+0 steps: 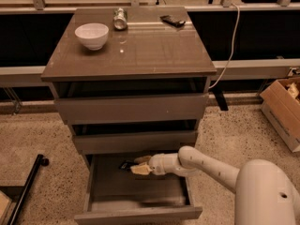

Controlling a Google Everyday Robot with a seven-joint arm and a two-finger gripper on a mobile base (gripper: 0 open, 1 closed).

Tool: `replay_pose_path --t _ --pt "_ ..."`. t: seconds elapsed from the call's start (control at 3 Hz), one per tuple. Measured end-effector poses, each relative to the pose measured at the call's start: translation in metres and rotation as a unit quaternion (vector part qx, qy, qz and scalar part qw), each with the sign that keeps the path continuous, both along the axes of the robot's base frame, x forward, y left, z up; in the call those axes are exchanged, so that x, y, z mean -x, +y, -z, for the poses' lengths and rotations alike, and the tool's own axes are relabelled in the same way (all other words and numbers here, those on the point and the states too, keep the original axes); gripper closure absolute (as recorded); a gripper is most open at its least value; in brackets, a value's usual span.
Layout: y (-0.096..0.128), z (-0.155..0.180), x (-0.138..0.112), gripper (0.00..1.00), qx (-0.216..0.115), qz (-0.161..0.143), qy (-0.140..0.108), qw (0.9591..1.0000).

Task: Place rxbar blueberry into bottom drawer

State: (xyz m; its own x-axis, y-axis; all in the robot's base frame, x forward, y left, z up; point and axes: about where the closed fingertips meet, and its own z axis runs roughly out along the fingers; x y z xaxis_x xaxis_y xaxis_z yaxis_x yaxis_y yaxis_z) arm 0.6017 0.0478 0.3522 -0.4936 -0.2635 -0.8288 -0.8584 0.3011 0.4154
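My gripper (135, 165) is reaching in from the right, low in front of the cabinet, just under the front of the middle drawer (133, 142) and above the open bottom drawer (138, 214). My two pale fingers (140, 169) are clenched on the rxbar blueberry (125, 165), whose dark end sticks out to the left past my fingertips. The bar hangs over the back part of the drawer's inside, held above the drawer floor; I cannot tell whether it touches anything but me. The bottom drawer is pulled well out, while the middle drawer is slightly out and the top drawer (131, 108) looks slightly out too. On the cabinet top (140, 55) sit a white bowl (92, 35) at the left, a silver can (120, 18) behind it, and a flat black object (172, 20) towards the right rear
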Motion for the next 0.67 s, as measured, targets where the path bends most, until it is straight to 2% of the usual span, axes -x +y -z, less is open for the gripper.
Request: replay_pose_path --t 0.33,0.67 --pt "0.0 0.055 0.006 1.0 -0.001 0.022 0.028 0.9994" --pt "0.0 0.109 0.012 1.0 0.007 0.049 0.059 0.997"
